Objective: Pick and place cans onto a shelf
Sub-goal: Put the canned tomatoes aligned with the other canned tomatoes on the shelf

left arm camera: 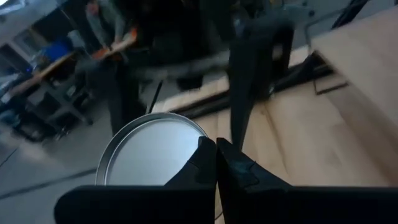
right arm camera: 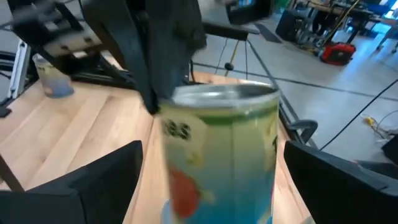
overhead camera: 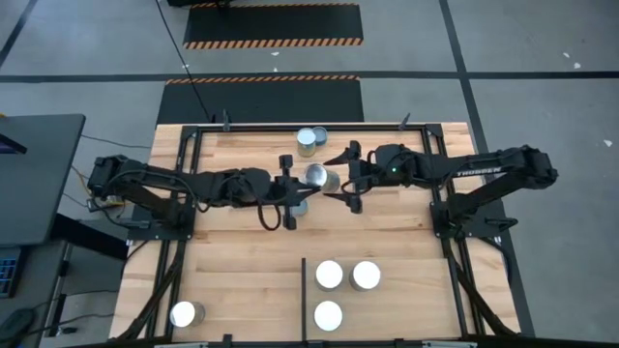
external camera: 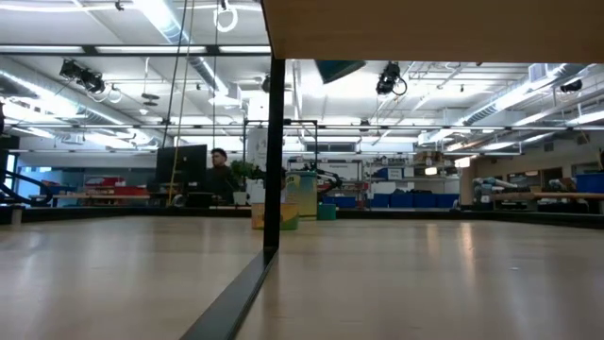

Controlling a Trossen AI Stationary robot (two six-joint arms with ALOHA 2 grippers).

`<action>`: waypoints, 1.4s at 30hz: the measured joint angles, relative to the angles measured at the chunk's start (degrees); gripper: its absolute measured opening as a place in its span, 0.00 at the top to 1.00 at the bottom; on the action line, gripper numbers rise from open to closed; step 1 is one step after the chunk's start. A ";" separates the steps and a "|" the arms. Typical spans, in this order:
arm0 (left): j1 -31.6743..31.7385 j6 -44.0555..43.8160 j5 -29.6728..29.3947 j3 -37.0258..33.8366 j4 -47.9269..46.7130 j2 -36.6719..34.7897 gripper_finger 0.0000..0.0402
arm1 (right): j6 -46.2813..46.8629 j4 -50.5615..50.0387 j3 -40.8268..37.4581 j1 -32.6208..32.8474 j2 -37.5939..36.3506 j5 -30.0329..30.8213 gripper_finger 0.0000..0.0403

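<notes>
The central can (overhead camera: 317,176) is tipped over in the air, well above the light-wood shelf (overhead camera: 242,246); the right gripper (overhead camera: 344,179) sits just beside this can with its fingers spread as wide as they go, one on either side of it, gripping nothing (the right wrist view shows clear gaps between the dark fingers and the can's green-and-blue side (right arm camera: 221,155)); the left gripper (overhead camera: 293,189) lies on the can's other side, its fingers (left arm camera: 217,163) pressed fully together on the can's rim, the can's silver top (left arm camera: 149,149) just past them; another can (overhead camera: 310,141) stands beyond the central one, nearer the far bar; three silver-topped cans (overhead camera: 329,275) cluster well apart from it beside the short black divider bar (overhead camera: 305,295); one more can (overhead camera: 185,313) stands at the near left corner.
</notes>
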 joint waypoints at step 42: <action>-8.84 -11.05 -11.77 0.02 -17.54 -13.90 0.30 | 2.60 4.89 0.07 16.32 -11.68 3.76 0.24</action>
